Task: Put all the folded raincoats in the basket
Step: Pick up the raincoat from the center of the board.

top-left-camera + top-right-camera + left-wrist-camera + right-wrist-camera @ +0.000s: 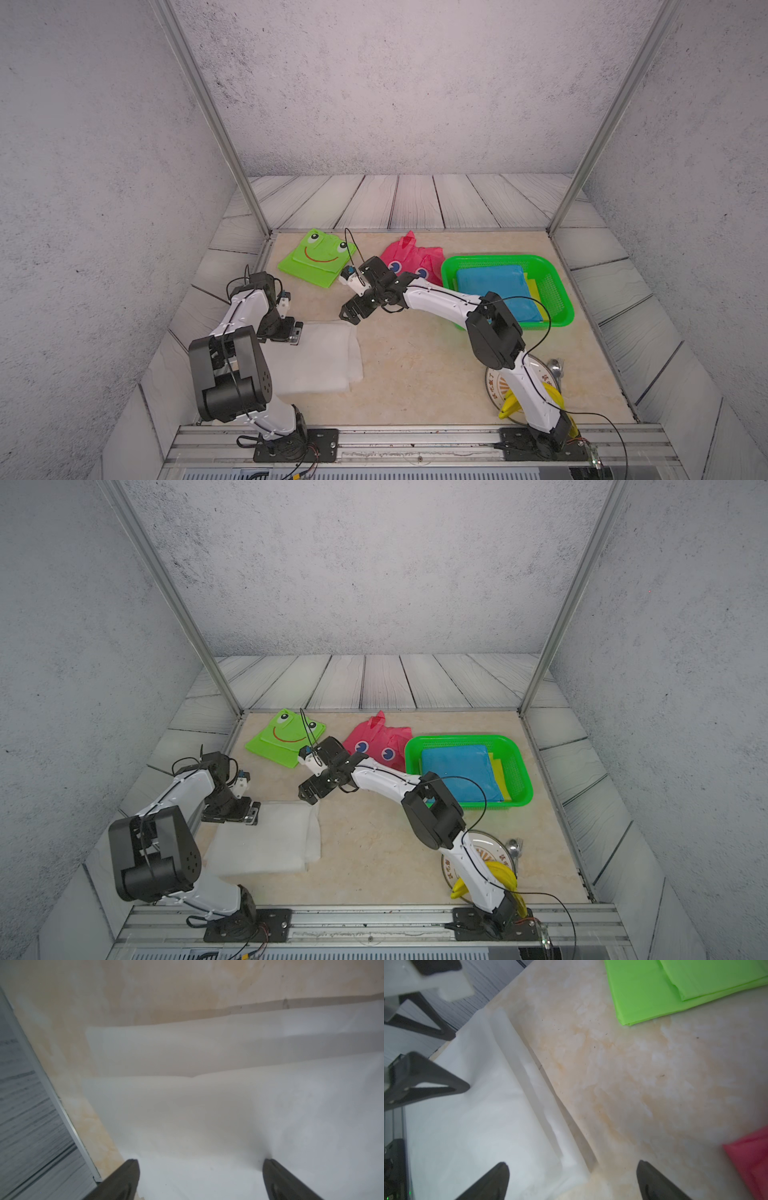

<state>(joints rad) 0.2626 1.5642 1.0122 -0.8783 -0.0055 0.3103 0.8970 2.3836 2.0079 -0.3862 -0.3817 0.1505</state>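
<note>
A white folded raincoat [320,363] [270,839] lies flat on the near left of the table. My left gripper [296,332] [252,813] is open low over its far left corner. In the left wrist view, white cloth [207,1115] fills the space under the gripper [200,1160]. My right gripper [350,316] [308,796] hangs open just above the far right corner. Its wrist view has the gripper [572,1162] straddling the raincoat's edge [467,1126], with one finger over cloth and the other over bare table. The green basket [490,259] [461,738] stands at the right, holding a blue folded raincoat [498,291] over a yellow one.
A green frog-face raincoat [318,257] [675,987] and a pink raincoat [415,259] [749,1159] lie at the back of the table. A round plate [494,380] with a banana [511,405] and a spoon [555,368] sits at the near right, partly under my right arm.
</note>
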